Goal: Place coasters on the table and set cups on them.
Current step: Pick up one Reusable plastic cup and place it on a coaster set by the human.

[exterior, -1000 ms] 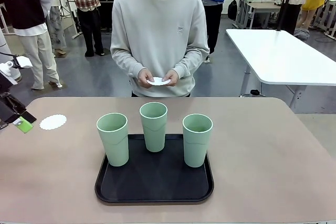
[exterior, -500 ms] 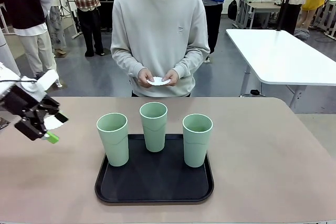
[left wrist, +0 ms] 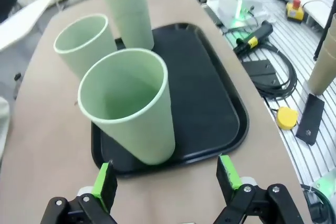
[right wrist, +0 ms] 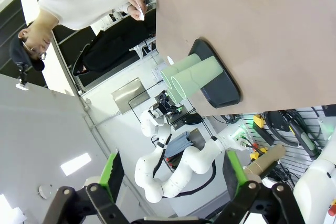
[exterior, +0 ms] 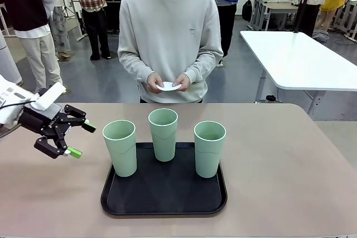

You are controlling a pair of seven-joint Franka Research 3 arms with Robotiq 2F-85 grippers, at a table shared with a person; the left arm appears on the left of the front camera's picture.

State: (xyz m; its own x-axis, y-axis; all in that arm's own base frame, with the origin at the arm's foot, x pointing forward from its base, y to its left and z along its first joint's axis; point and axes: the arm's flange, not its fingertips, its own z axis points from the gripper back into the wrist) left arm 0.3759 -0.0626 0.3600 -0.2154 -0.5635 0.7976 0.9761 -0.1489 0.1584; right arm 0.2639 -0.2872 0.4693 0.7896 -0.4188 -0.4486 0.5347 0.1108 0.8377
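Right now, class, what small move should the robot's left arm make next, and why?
Probably ease the left gripper forward until its open jaws straddle the nearest cup. That cup stands on the black tray just ahead of it, lined up between the fingers in the left wrist view, and is not yet touched.

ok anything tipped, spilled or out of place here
Nothing stands out: the three cups stand upright and apart on the black tray, nothing spilled, and the tray sits square on the table.
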